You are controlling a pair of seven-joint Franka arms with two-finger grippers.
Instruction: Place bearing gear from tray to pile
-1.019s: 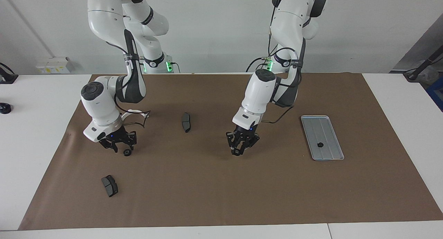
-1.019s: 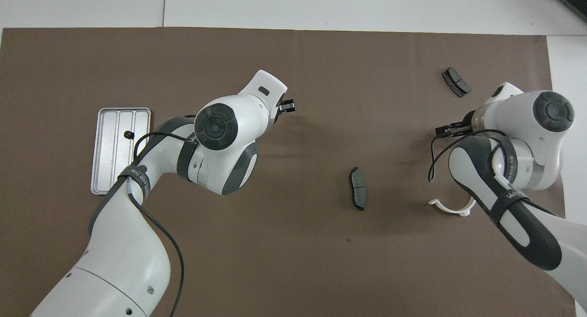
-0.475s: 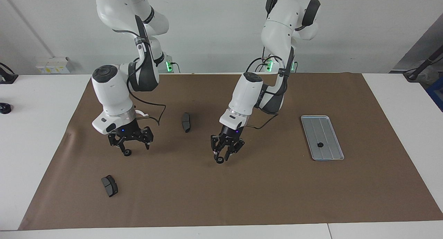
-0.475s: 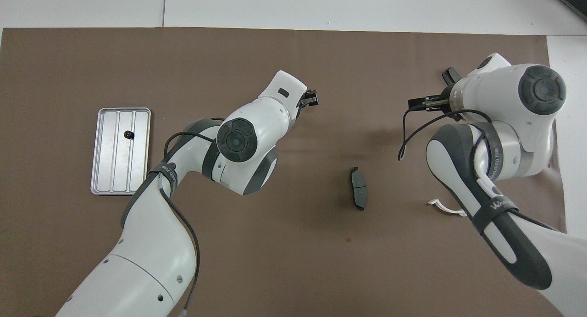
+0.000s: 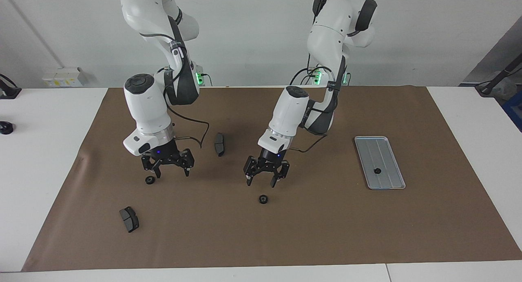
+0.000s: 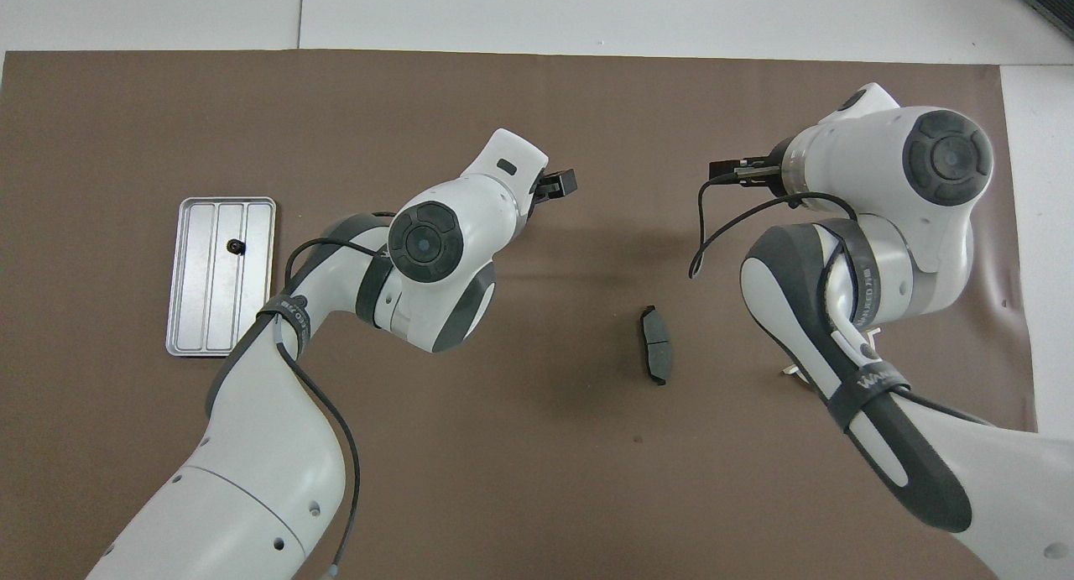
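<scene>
One gear in the tray

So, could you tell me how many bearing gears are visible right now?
3: one in the tray at, one below the left gripper, one beside the right gripper. None seems hidden.

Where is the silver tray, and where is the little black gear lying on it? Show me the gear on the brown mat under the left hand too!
tray [image 5: 389, 180]: facing view, bare grooved floor.
gear on the tray [image 5: 377, 170]: facing view, its middle.
gear on the mat [image 5: 263, 199]: facing view, its middle.
</scene>
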